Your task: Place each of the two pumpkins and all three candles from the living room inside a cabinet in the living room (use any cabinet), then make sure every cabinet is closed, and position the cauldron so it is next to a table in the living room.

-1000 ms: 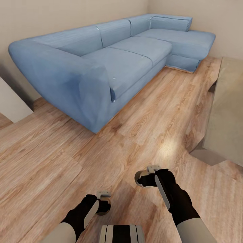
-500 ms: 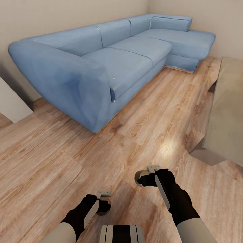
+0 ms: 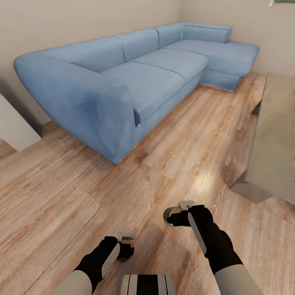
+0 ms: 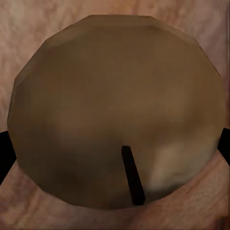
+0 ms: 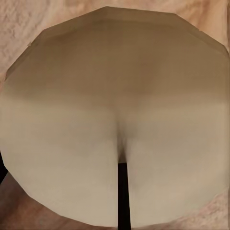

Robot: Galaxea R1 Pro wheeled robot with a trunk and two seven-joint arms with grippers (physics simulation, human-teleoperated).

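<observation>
Each of my grippers holds a candle low over the wood floor. In the head view my left gripper (image 3: pixel 125 246) is shut on a tan candle (image 3: pixel 128 250), which looms close with its dark wick in the left wrist view (image 4: pixel 115 110). My right gripper (image 3: pixel 177 213) is shut on a cream candle (image 3: pixel 169 215), seen close with its wick in the right wrist view (image 5: pixel 115 124). The table (image 3: pixel 274 139), with its greyish glass top, lies at the right edge, ahead of the right gripper. Pumpkins, cabinet and cauldron are out of view.
A blue corner sofa (image 3: pixel 135 78) runs along the far wall from the left to the back right. A white panel (image 3: pixel 12 123) juts in at the left edge. Light wood-plank floor (image 3: pixel 82 192) stretches between sofa and table.
The whole picture has shifted a little, so the camera has moved. Both grippers hold their candles as before.
</observation>
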